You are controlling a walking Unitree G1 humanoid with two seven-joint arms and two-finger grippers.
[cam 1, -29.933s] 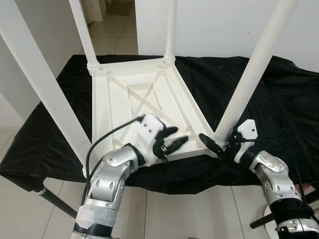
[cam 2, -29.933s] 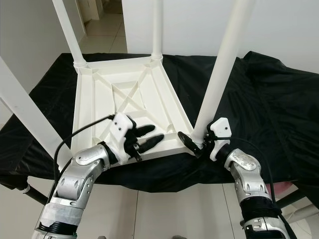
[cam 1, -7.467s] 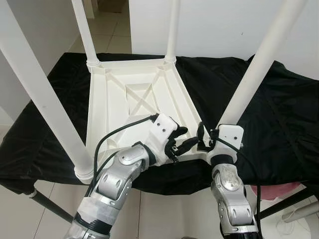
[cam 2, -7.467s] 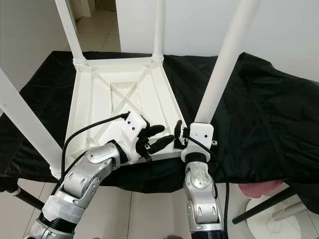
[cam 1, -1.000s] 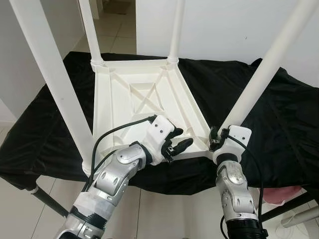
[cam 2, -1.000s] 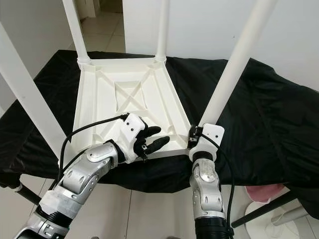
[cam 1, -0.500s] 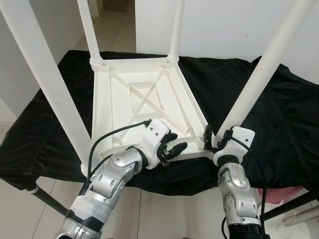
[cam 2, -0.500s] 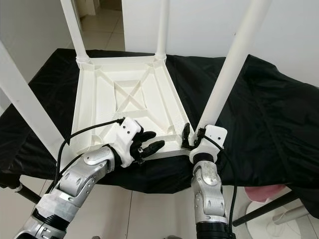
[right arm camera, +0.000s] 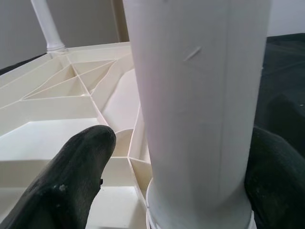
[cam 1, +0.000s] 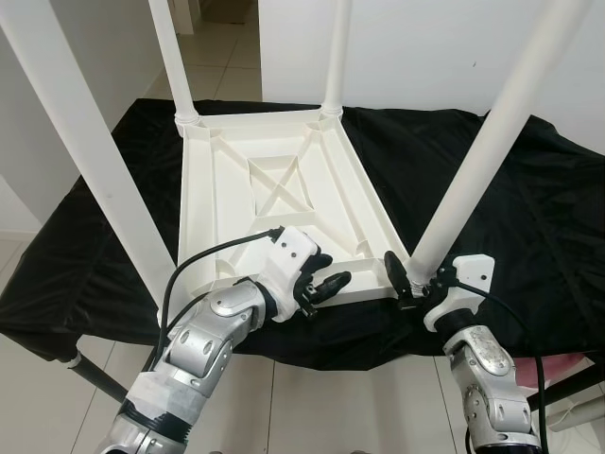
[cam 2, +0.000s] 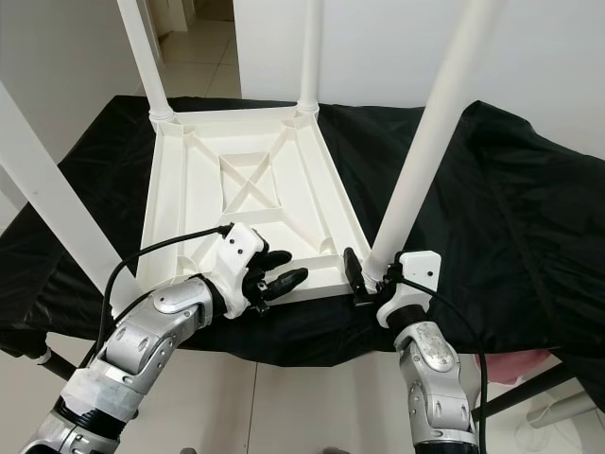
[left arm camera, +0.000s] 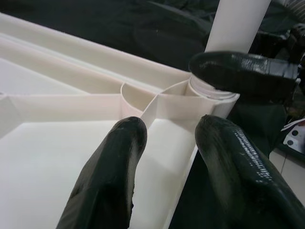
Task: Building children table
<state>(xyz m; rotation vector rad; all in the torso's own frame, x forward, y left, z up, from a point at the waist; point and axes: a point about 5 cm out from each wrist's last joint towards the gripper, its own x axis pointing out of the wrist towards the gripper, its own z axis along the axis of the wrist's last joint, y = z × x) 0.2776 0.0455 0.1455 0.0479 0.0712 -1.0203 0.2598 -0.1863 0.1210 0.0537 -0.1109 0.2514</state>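
A white plastic children's table [cam 1: 284, 194] lies upside down on a black-draped surface, with its legs pointing up. My right gripper [cam 2: 371, 272] straddles the base of the near right leg [cam 1: 471, 180], where the leg meets its corner socket. In the right wrist view the leg [right arm camera: 200, 95] stands between the fingers [right arm camera: 71, 181], with a gap on one side, so the gripper is open. My left gripper [cam 1: 326, 282] is open over the tabletop's near rim, just left of that corner. In the left wrist view its fingers [left arm camera: 109, 181] hover above the ribbed underside.
The black cloth [cam 1: 529, 218] covers the supporting table and hangs over its front edge. The other three legs rise at the near left [cam 1: 85, 142] and at the back. A pink object [cam 1: 567, 364] sits low on the right, above tiled floor [cam 1: 312, 407].
My right forearm has swung out to the right and its gripper has turned around the leg's base. The left gripper stays at the near rim. The camera has shifted slightly.
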